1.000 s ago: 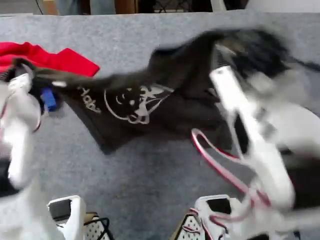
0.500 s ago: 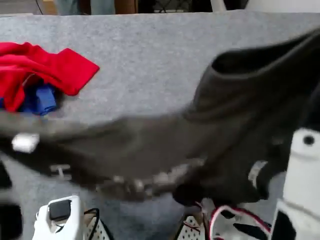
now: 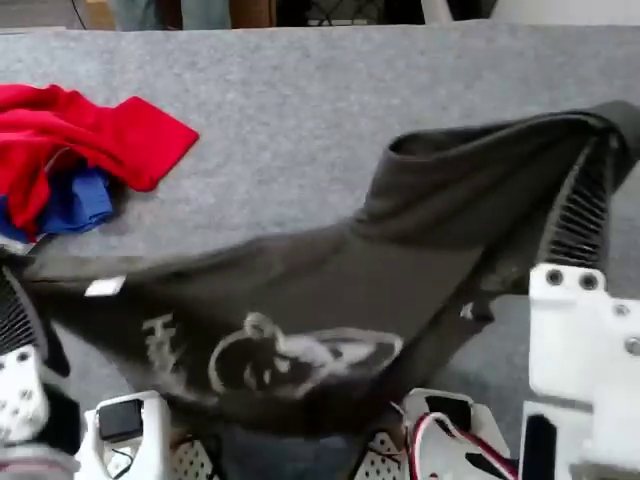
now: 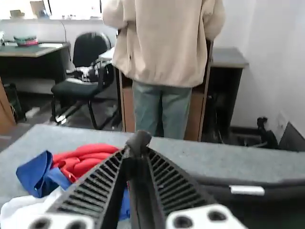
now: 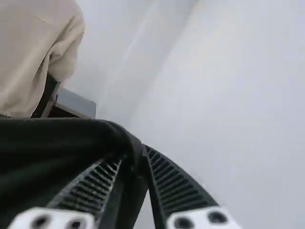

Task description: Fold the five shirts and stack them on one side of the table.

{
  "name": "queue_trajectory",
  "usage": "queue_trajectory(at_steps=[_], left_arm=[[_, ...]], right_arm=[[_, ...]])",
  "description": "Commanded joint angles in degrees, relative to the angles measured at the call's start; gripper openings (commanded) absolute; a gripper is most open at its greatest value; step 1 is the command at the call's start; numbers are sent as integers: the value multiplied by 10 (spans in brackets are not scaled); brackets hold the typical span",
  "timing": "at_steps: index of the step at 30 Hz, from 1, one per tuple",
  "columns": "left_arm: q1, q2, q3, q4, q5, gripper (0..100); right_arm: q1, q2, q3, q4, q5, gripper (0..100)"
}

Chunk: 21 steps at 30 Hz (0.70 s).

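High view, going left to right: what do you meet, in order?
Left gripper → red shirt → black shirt, stretched between both grippers → right gripper. The blue shirt overlaps the red one, so it is left out of the order.

Holding the left gripper [image 4: 137, 143] closed, ribbed fingers [image 4: 95, 186] meeting at the tips and pinching a fold of the black shirt [image 3: 330, 290] between them. Holding the right gripper [image 5: 137, 153] closed likewise, angling upward, fingers [image 5: 176, 183] clamping the shirt's edge, cloth bulging just past the fingertips and draping down one side.
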Motion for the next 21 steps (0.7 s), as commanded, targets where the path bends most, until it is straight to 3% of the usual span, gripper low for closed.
queue_trajectory(at_steps=[1,11,18,21], left_arm=[[0,-31,24,-6,-7,29],[-6,-61,-57,-7,-7,29],[-116,-62,-62,1,-34,29],[-109,-62,-57,1,-34,29]], right_arm=[[6,-11,4,-19,-2,14],[8,-26,9,-187,15,14],[7,-25,10,-207,76,14],[7,-26,10,-175,76,14]])
